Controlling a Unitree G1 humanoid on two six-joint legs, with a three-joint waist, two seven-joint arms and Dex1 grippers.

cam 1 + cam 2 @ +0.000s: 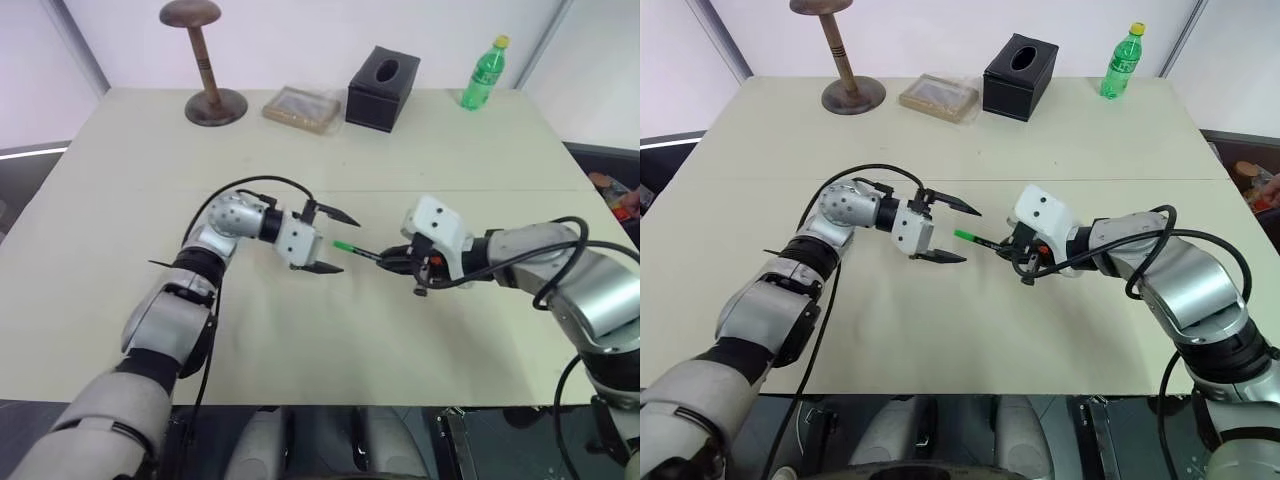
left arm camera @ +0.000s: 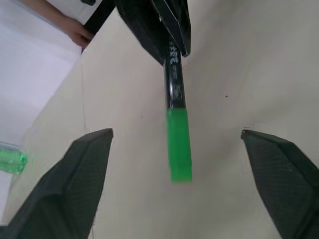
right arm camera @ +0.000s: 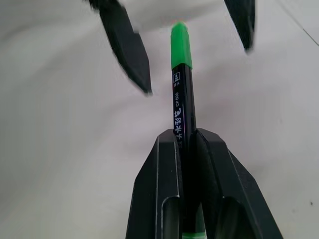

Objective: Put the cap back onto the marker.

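— So, where is the marker (image 1: 362, 252) right now?

— In my right gripper (image 3: 185, 137). Its jaws are clenched on the black barrel, and the marker sticks out level above the table (image 1: 120, 200), pointing toward my left arm.

— And the cap (image 2: 179, 144)?

— The green cap sits on the far end of the barrel, the end away from my right fingers.

— What is your left gripper (image 1: 348, 243) doing?

— It faces the marker head-on with its jaws spread wide. The cap lies between my two left fingers (image 2: 82, 172), touching neither; there is bare table on each side of it.

— Anything else around?

— Along the far edge of the table stand a wooden hat stand (image 1: 205, 70), a shallow tray (image 1: 300, 108), a black tissue box (image 1: 382, 88) and a green bottle (image 1: 485, 70), all well apart from my grippers. A person's hand (image 2: 75, 31) rests at the table's edge beyond my right arm.
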